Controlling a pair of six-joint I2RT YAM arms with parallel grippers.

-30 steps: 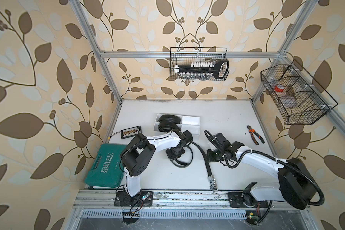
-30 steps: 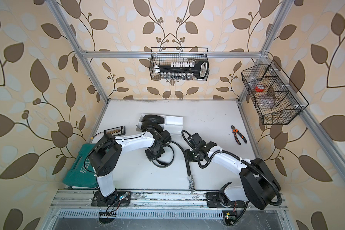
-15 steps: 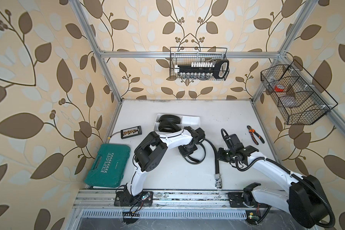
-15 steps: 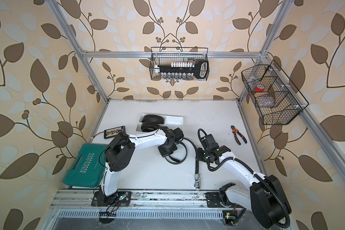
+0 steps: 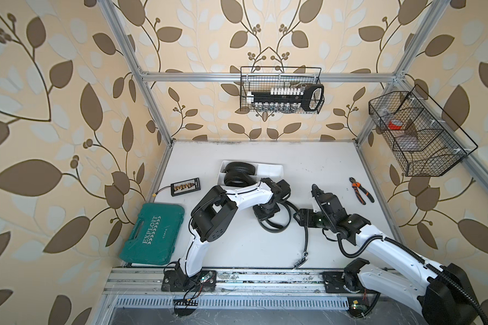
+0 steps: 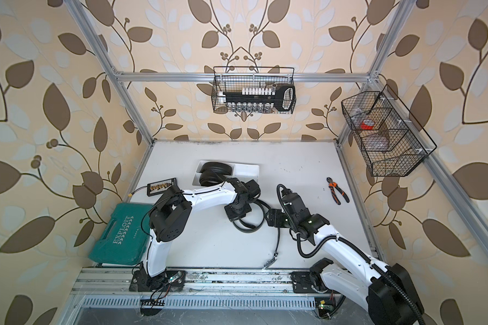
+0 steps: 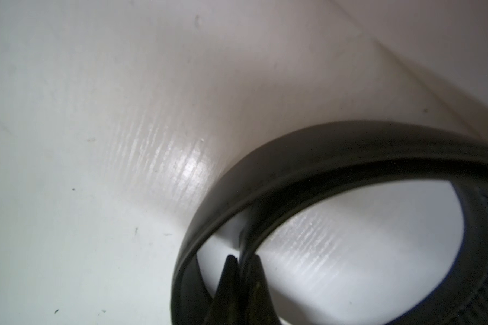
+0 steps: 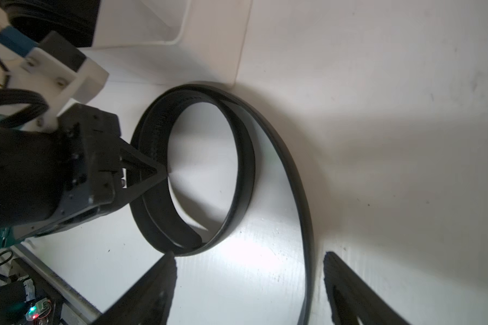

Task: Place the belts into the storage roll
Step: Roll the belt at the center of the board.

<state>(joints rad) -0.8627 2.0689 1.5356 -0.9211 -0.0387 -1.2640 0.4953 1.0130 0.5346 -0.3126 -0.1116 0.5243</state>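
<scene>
We're pinching the belt (image 7: 293, 154) w/ our left hand (image 7: 243, 257), clamped tight. Our right hand (image 8: 248, 253) is gaping wide, straddling it w/o gripping.

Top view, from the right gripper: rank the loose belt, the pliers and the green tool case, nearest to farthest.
From the right gripper:
1. loose belt: its strap runs between the open fingers.
2. pliers: out to the right, farther back.
3. green tool case: far off on the left side.
</scene>
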